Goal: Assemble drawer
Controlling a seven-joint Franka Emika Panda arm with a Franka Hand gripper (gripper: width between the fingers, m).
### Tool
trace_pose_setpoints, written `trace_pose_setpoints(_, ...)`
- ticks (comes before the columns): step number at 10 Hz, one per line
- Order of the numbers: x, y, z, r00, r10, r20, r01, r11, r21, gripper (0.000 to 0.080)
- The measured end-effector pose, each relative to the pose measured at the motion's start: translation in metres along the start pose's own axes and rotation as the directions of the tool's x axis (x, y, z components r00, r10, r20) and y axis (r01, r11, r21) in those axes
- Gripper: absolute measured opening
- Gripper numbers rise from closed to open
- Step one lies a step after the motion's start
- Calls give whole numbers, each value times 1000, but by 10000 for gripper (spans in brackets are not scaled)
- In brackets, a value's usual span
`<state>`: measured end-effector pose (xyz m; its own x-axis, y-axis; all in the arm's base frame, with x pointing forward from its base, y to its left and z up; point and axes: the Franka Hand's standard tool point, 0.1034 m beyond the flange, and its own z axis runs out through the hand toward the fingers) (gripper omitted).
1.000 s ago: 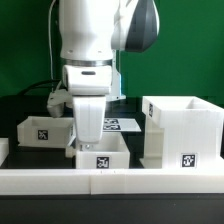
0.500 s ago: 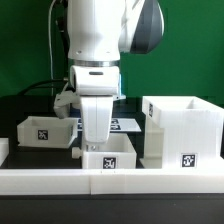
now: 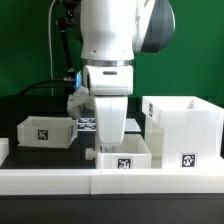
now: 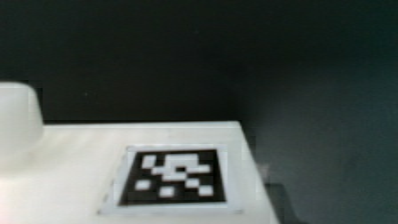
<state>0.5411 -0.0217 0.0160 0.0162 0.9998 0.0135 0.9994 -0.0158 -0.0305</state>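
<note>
The tall open box shell (image 3: 182, 130) stands at the exterior view's right with a tag low on its front. One small white tray (image 3: 132, 158) sits just left of the shell, against the border wall. My gripper (image 3: 110, 140) reaches down from above onto this tray's left part, and its white fingers look closed on the tray's wall. The second small tray (image 3: 42, 131) rests apart at the exterior view's left. The wrist view shows a blurred black-and-white tag (image 4: 175, 180) on a white surface; a white fingertip shows at its left edge.
The long low white border wall (image 3: 60, 180) runs across the front. The marker board (image 3: 88, 124) lies behind the arm, mostly hidden. Cables hang behind the arm at the back. The table top is black.
My gripper and the small tray it reaches into have moved together toward the exterior view's right, closing the gap to the box shell. The left tray and the shell have not moved.
</note>
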Motion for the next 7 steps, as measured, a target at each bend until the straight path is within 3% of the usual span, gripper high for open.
trace_pose_setpoints(4, -3, 1, 1, 1000, -2, 1, 2, 1000, -7, 42)
trace_pose_setpoints(5, 0, 4, 1, 1000, -15, 4, 15, 1000, -22, 42)
trace_pose_setpoints(7, 3, 6, 3, 998, -61, 15, 61, 998, -4, 42)
